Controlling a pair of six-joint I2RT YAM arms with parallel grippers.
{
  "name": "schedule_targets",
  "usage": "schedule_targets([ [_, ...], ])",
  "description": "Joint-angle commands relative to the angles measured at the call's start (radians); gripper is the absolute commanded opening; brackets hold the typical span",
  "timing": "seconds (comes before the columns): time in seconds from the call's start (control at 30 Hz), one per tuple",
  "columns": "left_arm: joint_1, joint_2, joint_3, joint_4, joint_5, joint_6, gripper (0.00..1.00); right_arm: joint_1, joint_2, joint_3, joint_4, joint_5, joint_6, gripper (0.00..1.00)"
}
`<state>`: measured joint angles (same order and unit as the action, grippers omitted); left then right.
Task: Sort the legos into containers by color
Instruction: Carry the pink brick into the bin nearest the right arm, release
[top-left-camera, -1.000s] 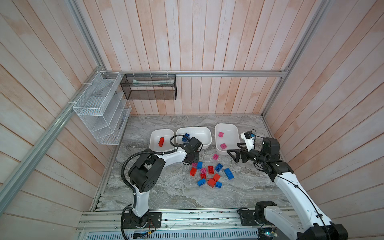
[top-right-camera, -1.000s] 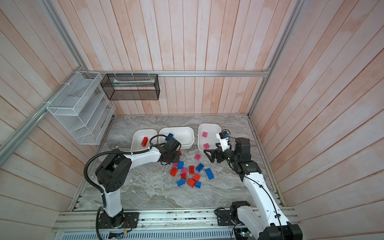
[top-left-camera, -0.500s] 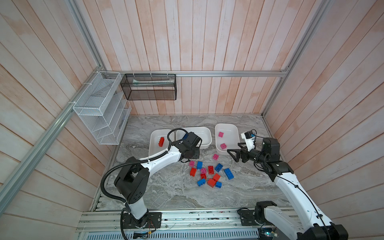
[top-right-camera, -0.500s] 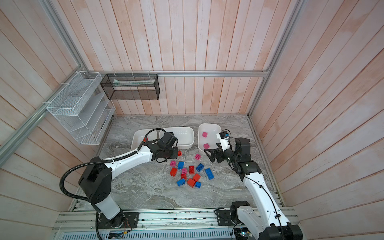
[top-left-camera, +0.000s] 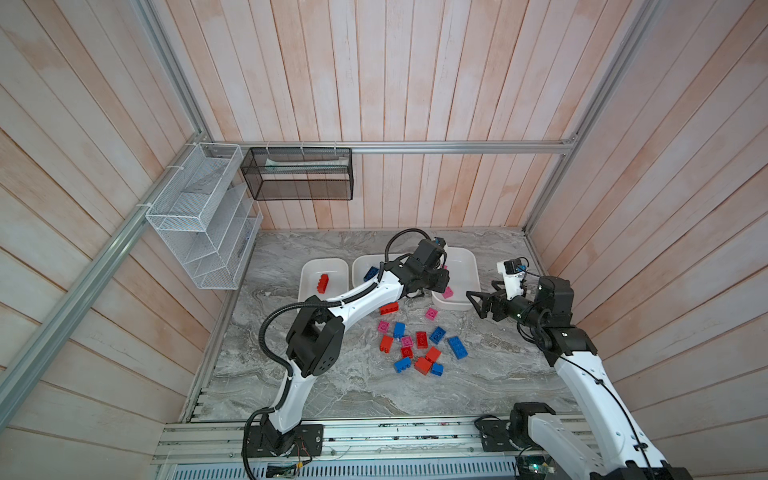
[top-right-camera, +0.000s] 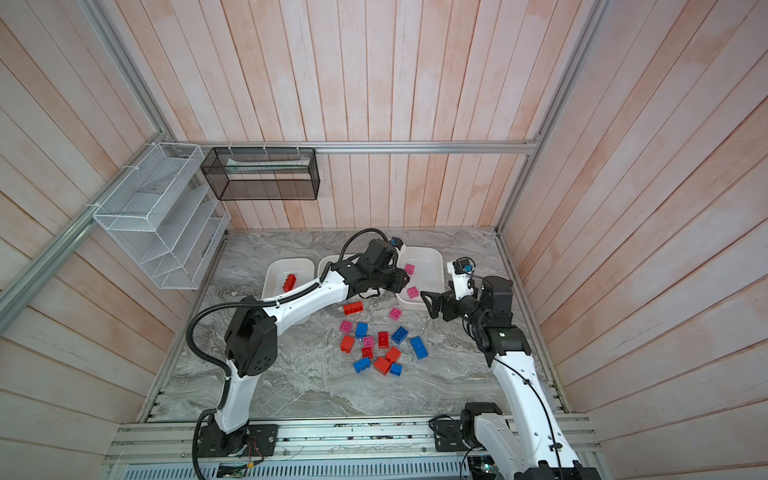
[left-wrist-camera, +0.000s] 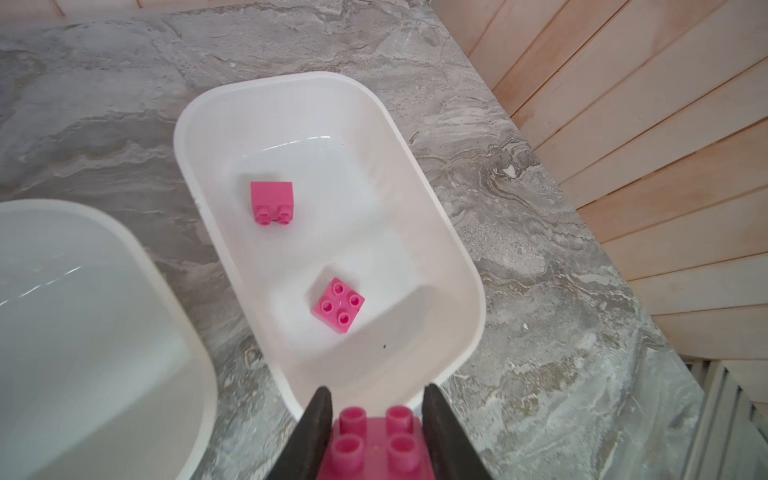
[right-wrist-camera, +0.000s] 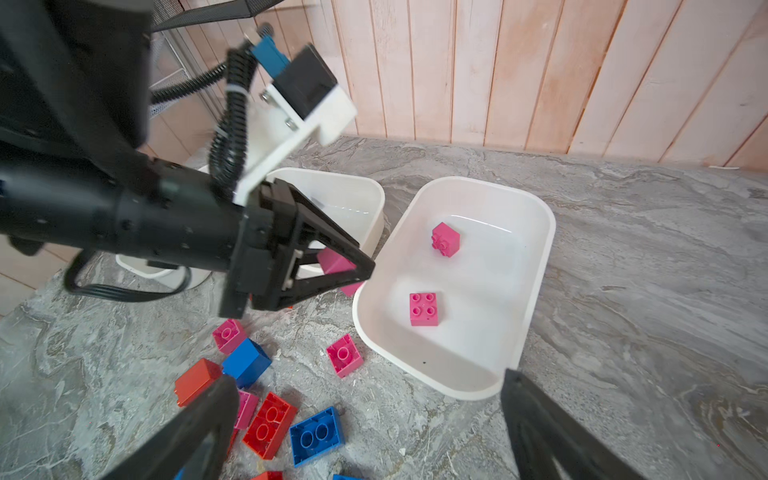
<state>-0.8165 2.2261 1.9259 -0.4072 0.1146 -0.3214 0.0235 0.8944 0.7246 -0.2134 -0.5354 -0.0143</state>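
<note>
In both top views: hanging the left gripper (top-left-camera: 441, 286) (top-right-camera: 398, 283) over the near left corner of the right tub (top-left-camera: 468, 266) (top-right-camera: 434, 266), hiding its grip from above. Holding the right gripper (top-left-camera: 474, 305) (top-right-camera: 429, 305) with jaws spread wide and nothing between them, just beside that tub's near right corner. Storing one red lego (top-left-camera: 323, 282) in the left tub (top-left-camera: 309, 270) and two blue legos (top-left-camera: 370, 273) in the middle tub (top-left-camera: 360, 264). Leaving the loose legos (top-left-camera: 417, 343) (top-right-camera: 380, 343), red, blue and pink, scattered on the bench (top-left-camera: 332, 386) in front of the tubs.

In the left wrist view: pinching the held pink lego (left-wrist-camera: 374, 449), studs up, between the narrowly set jaws of the left gripper (left-wrist-camera: 377, 399), right at the rim of the right tub (left-wrist-camera: 415, 187). Showing a tipped pink lego (left-wrist-camera: 272, 201) and an upright pink lego (left-wrist-camera: 338, 305) lying apart on that tub's floor.

In the right wrist view: framing the scene between the wide-set fingers (right-wrist-camera: 199, 424) of the right gripper (right-wrist-camera: 370, 378). Showing the left gripper (right-wrist-camera: 362, 262) clamping the held pink lego (right-wrist-camera: 332, 261) above the bench, just beside the right tub's rim (right-wrist-camera: 540, 232); not telling whether over it or just outside
</note>
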Motion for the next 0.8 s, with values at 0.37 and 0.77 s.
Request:
schedule_targets([
  [0.37, 0.002, 0.320, 0.401, -0.033, -0.182, 0.114, 0.46, -0.009, -0.017, 0.014, -0.004, 0.001, 0.014, 0.98],
  [0.77, 0.000, -0.162, -0.143, -0.003, 0.044, 0.416, 0.66, -0.008, -0.025, 0.008, 0.000, -0.055, 0.012, 0.98],
])
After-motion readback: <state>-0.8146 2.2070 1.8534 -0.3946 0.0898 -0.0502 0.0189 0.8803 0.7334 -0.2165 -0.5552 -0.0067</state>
